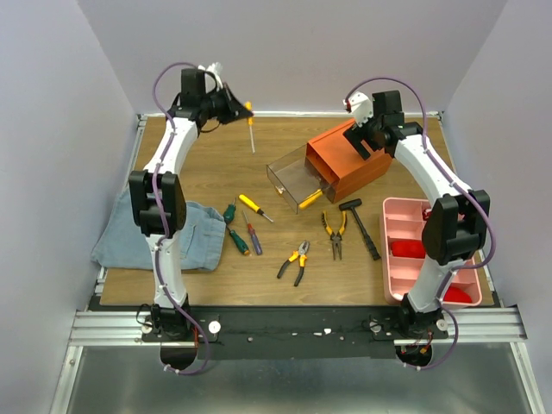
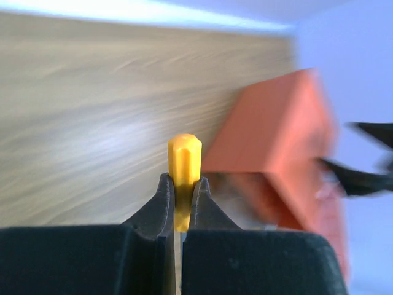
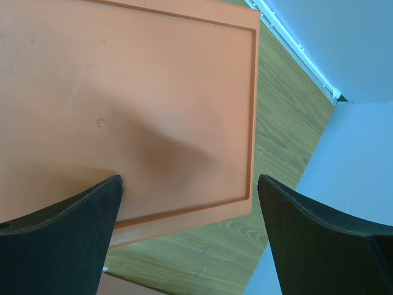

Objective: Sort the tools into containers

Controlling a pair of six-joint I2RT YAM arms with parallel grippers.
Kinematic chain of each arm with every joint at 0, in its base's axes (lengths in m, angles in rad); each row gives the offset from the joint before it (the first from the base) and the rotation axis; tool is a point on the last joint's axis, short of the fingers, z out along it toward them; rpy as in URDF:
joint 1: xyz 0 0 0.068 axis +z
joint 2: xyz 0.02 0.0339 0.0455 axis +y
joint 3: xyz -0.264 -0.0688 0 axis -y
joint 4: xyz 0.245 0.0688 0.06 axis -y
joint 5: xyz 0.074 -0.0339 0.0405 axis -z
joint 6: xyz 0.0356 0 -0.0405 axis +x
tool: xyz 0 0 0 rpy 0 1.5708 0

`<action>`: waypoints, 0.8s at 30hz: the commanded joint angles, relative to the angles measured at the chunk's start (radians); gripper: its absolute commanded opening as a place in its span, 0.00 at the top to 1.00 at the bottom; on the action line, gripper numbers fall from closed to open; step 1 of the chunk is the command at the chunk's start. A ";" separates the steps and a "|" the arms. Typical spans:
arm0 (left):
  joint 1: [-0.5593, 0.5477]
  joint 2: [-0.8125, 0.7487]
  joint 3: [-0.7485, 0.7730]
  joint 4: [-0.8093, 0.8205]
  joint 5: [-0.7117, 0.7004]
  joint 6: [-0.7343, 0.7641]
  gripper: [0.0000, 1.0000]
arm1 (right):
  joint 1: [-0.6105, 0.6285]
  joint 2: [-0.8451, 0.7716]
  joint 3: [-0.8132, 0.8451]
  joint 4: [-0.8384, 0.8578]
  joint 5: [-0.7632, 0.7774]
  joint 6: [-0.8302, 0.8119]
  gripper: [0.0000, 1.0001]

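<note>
Left of orange cabinet (image 1: 349, 159): yellow screwdriver (image 2: 184, 153), likely light, stiff, slick-handled.
Left tool (image 2: 182, 179) pinches handle; right tool (image 3: 189, 181) spread over cabinet.

— How much of the yellow screwdriver (image 2: 184, 157) shows in the left wrist view?
— Only the end of the handle. The rest is hidden between the fingers (image 2: 153, 215) of the left gripper (image 2: 182, 183), which are pressed against it. Behind it the orange cabinet (image 2: 276, 147) is blurred. A dark shape (image 2: 362, 175) at the right edge is blurred and cut off; I cannot name it.
— And the right wrist view?
— The cabinet top is cut by the left and top edges, and its drawers are outside the picture. The right gripper (image 3: 189, 179) is spread wide and cut by the bottom edge. Whether it touches the cabinet, I cannot tell.
— From above?
— The right arm (image 1: 448, 224) covers part of the pink tray (image 1: 398, 214). The red things (image 1: 410, 248) inside are too unclear to name. The left arm (image 1: 159, 203) hides part of the blue cloth (image 1: 116, 237).
</note>
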 commanded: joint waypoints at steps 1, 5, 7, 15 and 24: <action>-0.073 -0.039 0.029 0.313 0.258 -0.294 1.00 | 0.003 0.035 -0.055 -0.132 0.014 -0.015 0.00; -0.144 -0.047 0.013 0.324 0.280 -0.286 1.00 | 0.005 0.025 -0.069 -0.129 0.014 -0.018 0.00; -0.183 -0.031 0.053 0.167 0.256 -0.160 1.00 | 0.005 0.018 -0.072 -0.129 0.013 -0.019 0.00; -0.250 -0.005 0.011 -0.078 0.102 0.095 1.00 | 0.003 0.015 -0.086 -0.127 0.008 -0.019 0.00; -0.288 -0.022 -0.032 -0.242 0.064 0.230 0.93 | 0.005 0.008 -0.109 -0.129 -0.003 -0.019 0.00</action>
